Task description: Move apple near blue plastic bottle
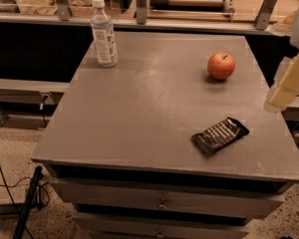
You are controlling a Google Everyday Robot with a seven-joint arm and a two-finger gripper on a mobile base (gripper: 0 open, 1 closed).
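One apple [221, 65], one blue plastic bottle [104, 34], one wrapper [220, 136]; tool [288, 86] beside table [154, 113], state unclear.

A lab workspace: grey drawer cabinet [162, 202], cables [1, 176] on speckled floor [20, 151], robot jaws at the right edge.

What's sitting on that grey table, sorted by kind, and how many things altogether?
Fruit: 1, the apple
Bottles: 1, the blue plastic bottle
Snack wrappers: 1, the black snack wrapper
Total: 3 on the table
The gripper is off the table's right edge, apart from all three.
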